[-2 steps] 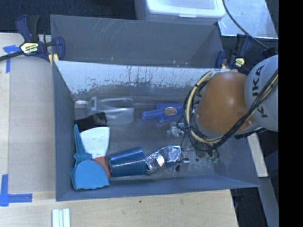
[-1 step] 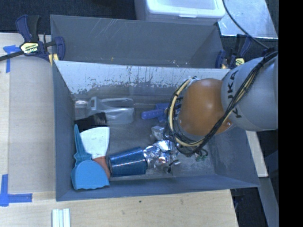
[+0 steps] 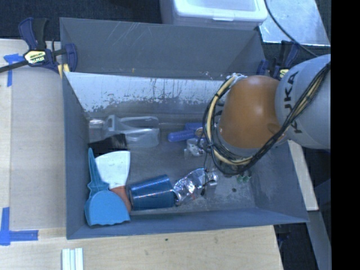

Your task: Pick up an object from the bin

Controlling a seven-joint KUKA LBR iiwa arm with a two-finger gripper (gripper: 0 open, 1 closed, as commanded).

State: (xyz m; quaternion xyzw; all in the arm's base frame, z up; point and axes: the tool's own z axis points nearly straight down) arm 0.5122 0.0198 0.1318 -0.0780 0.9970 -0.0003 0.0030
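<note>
A grey metal part of my gripper (image 3: 196, 147) pokes out to the left of the arm's orange cover, over the middle right of the bin floor. A small blue plastic piece (image 3: 183, 134) lies just above and to the left of it, toward the back wall. A crumpled silver foil wrapper (image 3: 191, 185) lies below it near the front wall. A dark blue cup (image 3: 149, 193) rests on its side, touching the foil's left end. Whether anything is held is hidden under the cover.
At the left lie a clear plastic bottle (image 3: 134, 131), a black item (image 3: 107, 145), a white folded piece (image 3: 114, 167), a light blue scoop-shaped thing (image 3: 104, 206) and an orange bit (image 3: 120, 193). A tiny green thing (image 3: 243, 177) sits on the floor at the right.
</note>
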